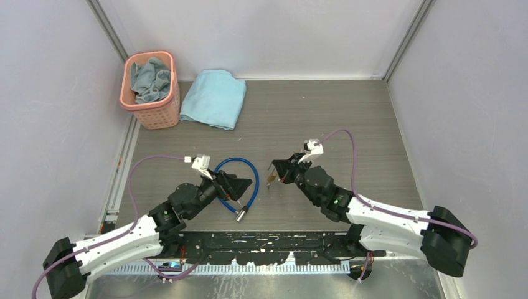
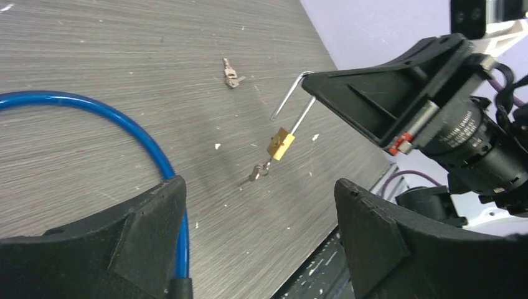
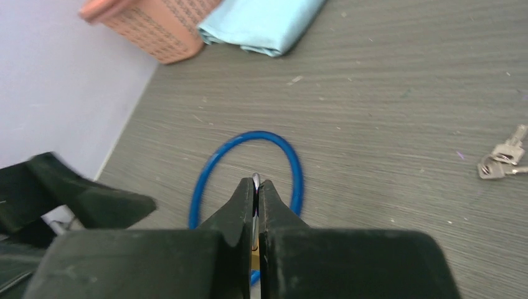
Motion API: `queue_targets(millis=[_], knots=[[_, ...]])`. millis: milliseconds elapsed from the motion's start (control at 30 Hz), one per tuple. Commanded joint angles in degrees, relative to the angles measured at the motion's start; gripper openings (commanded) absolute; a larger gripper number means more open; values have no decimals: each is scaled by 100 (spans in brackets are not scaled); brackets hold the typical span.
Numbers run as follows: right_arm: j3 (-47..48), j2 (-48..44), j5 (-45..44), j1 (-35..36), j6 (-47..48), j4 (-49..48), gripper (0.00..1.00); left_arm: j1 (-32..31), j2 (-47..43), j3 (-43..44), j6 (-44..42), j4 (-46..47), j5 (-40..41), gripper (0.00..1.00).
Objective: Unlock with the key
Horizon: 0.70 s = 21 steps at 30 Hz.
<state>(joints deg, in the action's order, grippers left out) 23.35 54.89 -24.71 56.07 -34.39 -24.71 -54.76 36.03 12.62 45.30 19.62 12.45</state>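
Hanging free above tabletop [image 2: 124,75]: padlock [image 2: 281,144] with key [image 2: 258,171], shackle [image 2: 302,115] pinched in closed right hand [image 3: 257,187]; left hand [image 1: 240,185] wide, empty.

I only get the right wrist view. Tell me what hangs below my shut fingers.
Observer: A brass padlock hangs by its shackle from the right gripper, clear of the table.
Operator: Report the key.
Observer: The key dangles at the padlock's underside and appears to be inserted.
Operator: Describe the shackle.
Observer: One leg stands free of the padlock's body, so it looks open.
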Motion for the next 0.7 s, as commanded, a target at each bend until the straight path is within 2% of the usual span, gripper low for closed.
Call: queue_targets(millis=[0, 167, 667], knots=[[141, 537, 351, -480, -336, -517, 1, 10, -296, 177, -390, -576, 268, 88], [95, 1253, 1178, -1271, -692, -1010, 1, 14, -480, 164, -442, -814, 280, 87], [794, 3289, 2719, -2586, -1027, -1649, 1, 10, -616, 144, -550, -951, 293, 86]])
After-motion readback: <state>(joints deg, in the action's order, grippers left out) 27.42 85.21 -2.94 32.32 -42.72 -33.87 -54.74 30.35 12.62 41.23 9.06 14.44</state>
